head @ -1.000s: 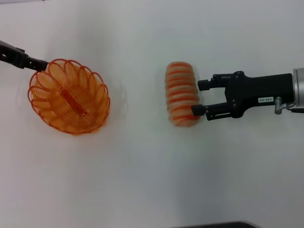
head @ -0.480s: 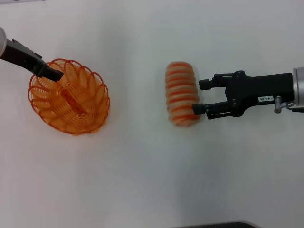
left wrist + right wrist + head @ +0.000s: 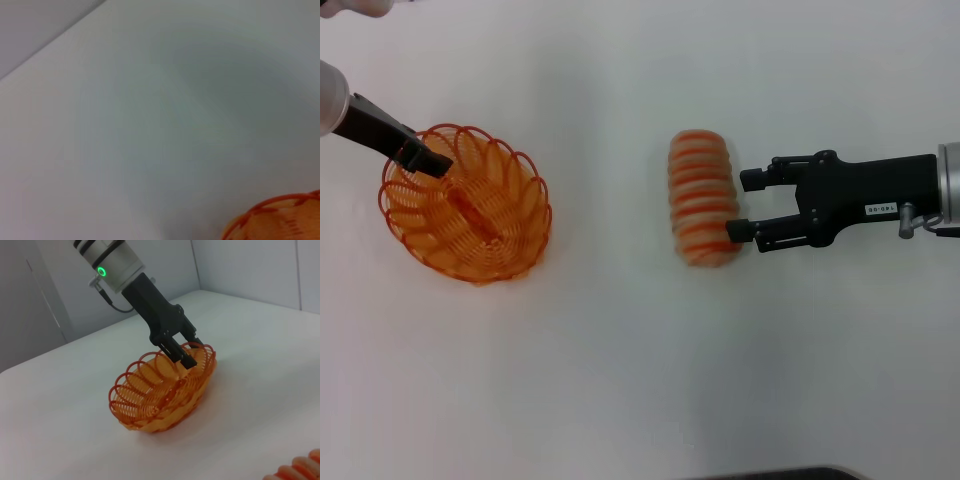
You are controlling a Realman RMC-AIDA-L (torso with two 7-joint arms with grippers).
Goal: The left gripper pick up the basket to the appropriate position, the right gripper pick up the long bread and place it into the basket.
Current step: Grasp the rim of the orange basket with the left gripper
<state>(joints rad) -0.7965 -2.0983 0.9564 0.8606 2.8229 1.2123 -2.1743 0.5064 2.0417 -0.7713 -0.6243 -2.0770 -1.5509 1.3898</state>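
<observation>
The orange wire basket [image 3: 465,205] rests on the white table at the left. My left gripper [image 3: 420,158] is at its far-left rim. In the right wrist view the left gripper [image 3: 184,352] reaches down onto the rim of the basket [image 3: 160,392] with its fingers wide apart, one on each side of the wire. The long bread [image 3: 700,197], pale with orange-red stripes, lies right of centre. My right gripper [image 3: 744,206] is open and level with the bread's right side, fingertips just beside it. A piece of the basket rim [image 3: 280,217] shows in the left wrist view.
The white table [image 3: 620,380] spreads out around both things. An end of the bread [image 3: 300,470] shows at the edge of the right wrist view. A wall stands behind the table's far side.
My left gripper has moved from just outside the basket's rim onto the rim. The basket, the bread and the right gripper have not moved.
</observation>
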